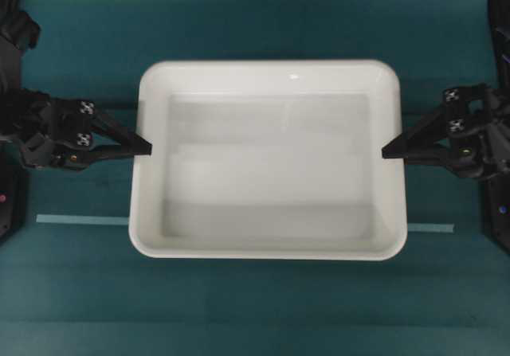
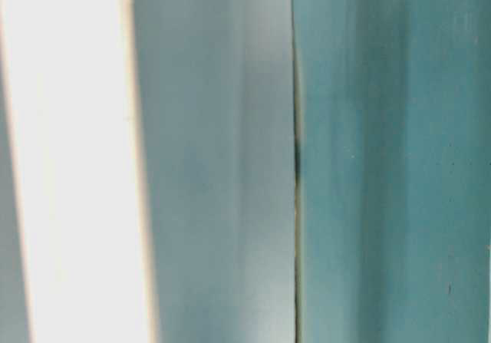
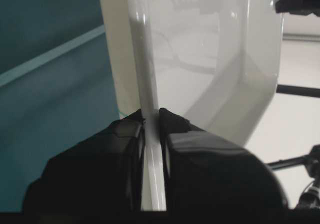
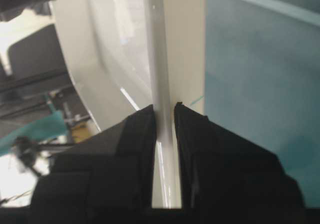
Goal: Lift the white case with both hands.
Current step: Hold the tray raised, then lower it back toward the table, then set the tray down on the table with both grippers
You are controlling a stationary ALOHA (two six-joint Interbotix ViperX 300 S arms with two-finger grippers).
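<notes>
Left gripper [image 1: 148, 146] and right gripper [image 1: 386, 152] seemingly pinch white case [image 1: 271, 73] rims.

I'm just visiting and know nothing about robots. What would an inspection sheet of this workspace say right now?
Surface: teal table with a pale tape strip running across it and behind the case.
Job's things: white case, large shallow tray, nothing inside it.
Clutter: nothing seen.
Grippers: left gripper shut on the case's left rim; right gripper shut on its right rim. Both wrist views show the rim pinched between the fingers.
Cables: nothing seen clearly.
Surroundings: black arm bases at the left and right edges of the overhead view; the table-level view is blurred, showing only white and teal.
</notes>
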